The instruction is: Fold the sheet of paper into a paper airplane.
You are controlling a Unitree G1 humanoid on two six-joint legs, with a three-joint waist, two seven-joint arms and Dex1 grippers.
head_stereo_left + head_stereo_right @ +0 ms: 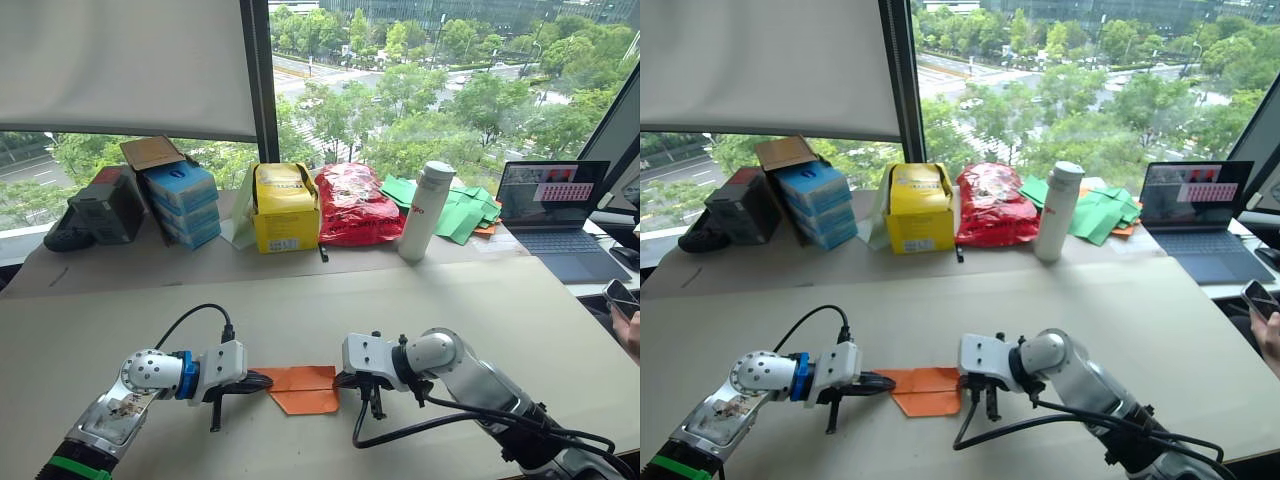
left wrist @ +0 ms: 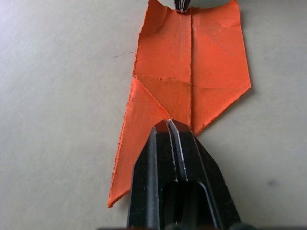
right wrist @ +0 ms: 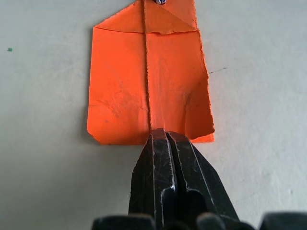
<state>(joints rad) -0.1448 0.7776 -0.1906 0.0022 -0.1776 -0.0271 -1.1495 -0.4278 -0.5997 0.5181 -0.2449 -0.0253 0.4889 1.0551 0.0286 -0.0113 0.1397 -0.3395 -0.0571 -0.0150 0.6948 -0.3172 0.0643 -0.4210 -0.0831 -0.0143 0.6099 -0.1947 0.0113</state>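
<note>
I have the orange sheet of paper [image 1: 303,389] lying flat on the bench [image 1: 330,300], near its front edge and about midway along it, with one corner already folded in and a crease running down the middle. My left gripper [image 2: 169,125] is closed, its two fingers pressed together with their tips on the end with the folded corner, just beside the centre crease. My right gripper [image 3: 159,134] is closed too, tips together on the square end, also by that crease. As far as I can judge, neither one pinches the paper; both press it down from opposite ends.

I hold it this way, I think, to keep the sheet flat and stop it sliding while the centre line is set. So the paper lies stretched between my two grippers, touching both, one at each end.

The folding is at an early stage: only one nose flap looks done, and the other lies open.
</note>
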